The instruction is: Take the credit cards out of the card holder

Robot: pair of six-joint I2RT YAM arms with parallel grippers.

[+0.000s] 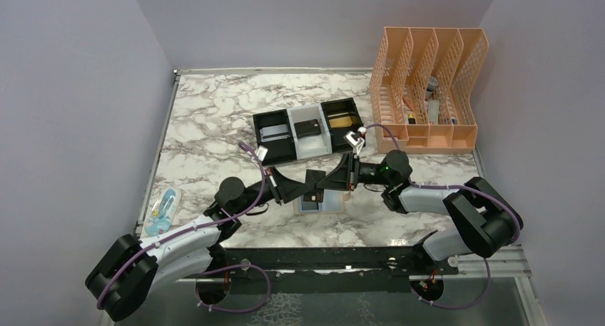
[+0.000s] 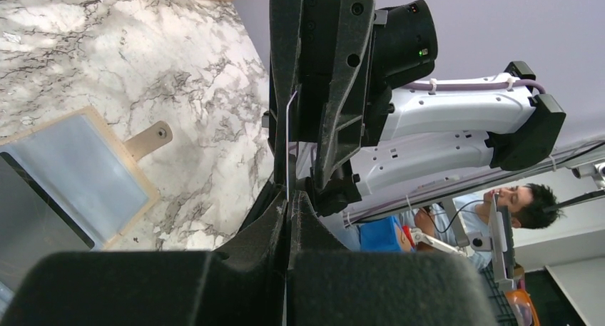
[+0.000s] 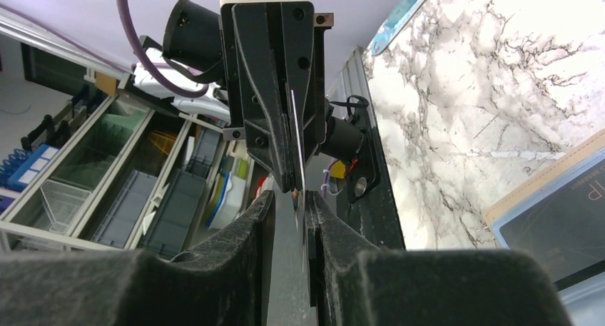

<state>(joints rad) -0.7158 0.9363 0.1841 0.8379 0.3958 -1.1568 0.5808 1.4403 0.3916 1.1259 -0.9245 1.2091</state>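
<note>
Marble table [image 1: 207, 119], card [image 1: 314, 179] above card holder [image 1: 332, 205]

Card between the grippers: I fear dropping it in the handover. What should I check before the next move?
1. Left gripper clamped on the card: ok.
2. Right gripper lined up with the card between its fingers: ok.
3. Right jaws closed onto the card: not ok, a gap shows beside it.
4. Card lifted out of the holder: ok, the holder lies flat on the table below.
5. Holder emptied: not ok, a second card, dark, sits in a pocket.
</note>
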